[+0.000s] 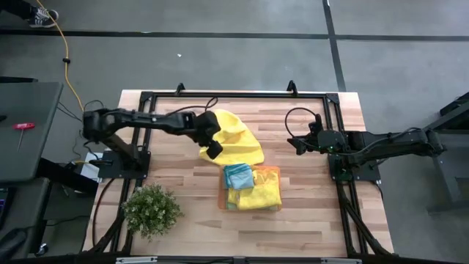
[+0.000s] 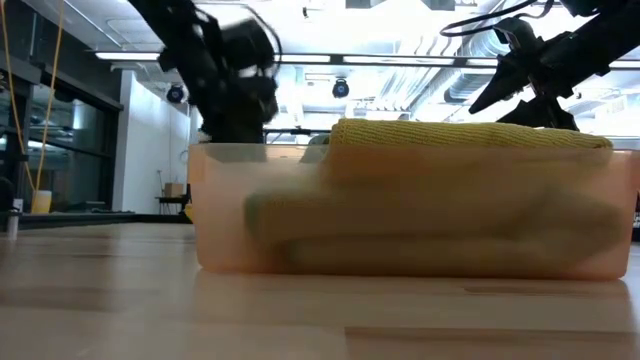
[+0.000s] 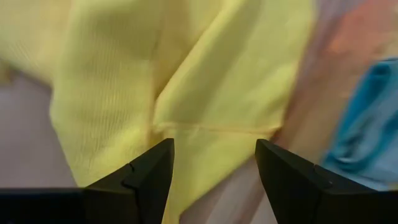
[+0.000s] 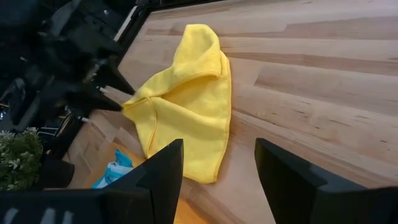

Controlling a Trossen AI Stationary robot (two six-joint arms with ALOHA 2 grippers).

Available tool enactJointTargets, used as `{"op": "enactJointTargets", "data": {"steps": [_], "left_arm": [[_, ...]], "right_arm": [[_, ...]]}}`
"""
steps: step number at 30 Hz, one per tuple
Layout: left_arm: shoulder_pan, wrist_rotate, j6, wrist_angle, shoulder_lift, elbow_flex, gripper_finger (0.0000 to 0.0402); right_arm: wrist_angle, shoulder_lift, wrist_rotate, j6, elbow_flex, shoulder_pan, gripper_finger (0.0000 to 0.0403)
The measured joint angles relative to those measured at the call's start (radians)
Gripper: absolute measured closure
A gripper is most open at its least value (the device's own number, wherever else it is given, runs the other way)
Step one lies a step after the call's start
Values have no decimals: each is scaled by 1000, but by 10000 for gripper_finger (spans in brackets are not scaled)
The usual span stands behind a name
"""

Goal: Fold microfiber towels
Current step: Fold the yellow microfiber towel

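Note:
A yellow microfiber towel point(image 1: 236, 138) lies loosely bunched on the wooden table, with a fold running through it point(image 4: 186, 106). My left gripper point(image 1: 213, 149) stands open at the towel's left corner, slanting down; in the left wrist view the yellow cloth point(image 3: 205, 74) fills the space just beyond its fingers. Near the table's front, an orange tray point(image 1: 275, 171) holds a teal towel point(image 1: 238, 176) and a folded yellow towel point(image 1: 262, 194). My right gripper point(image 1: 300, 144) hangs open above the table's right side, with nothing between its fingers point(image 4: 217, 168). My left gripper stands open with its fingertips point(image 4: 115, 102) right at the towel's near-left corner point(image 4: 129, 106). I cannot tell whether a fingertip still touches the cloth. The towel lies bunched on the table, slack.
A small potted plant point(image 1: 152, 209) stands at the front left corner. A black frame point(image 1: 234, 94) runs around the table's edges. In the low view the orange tray's wall point(image 2: 420, 225) fills the foreground. Bare wood lies between the yellow towel and my right arm.

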Motion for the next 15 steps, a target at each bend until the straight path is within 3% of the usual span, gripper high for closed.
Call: {"op": "enactJointTargets", "data": {"steps": [7,15], "left_arm": [[26,15,-34,-8,152,49,189],[11,-72,37,-48,174,150,197]], "right_arm": [[-3,0,14,1,0,0,215],[-3,0,9,6,0,0,215]]}}
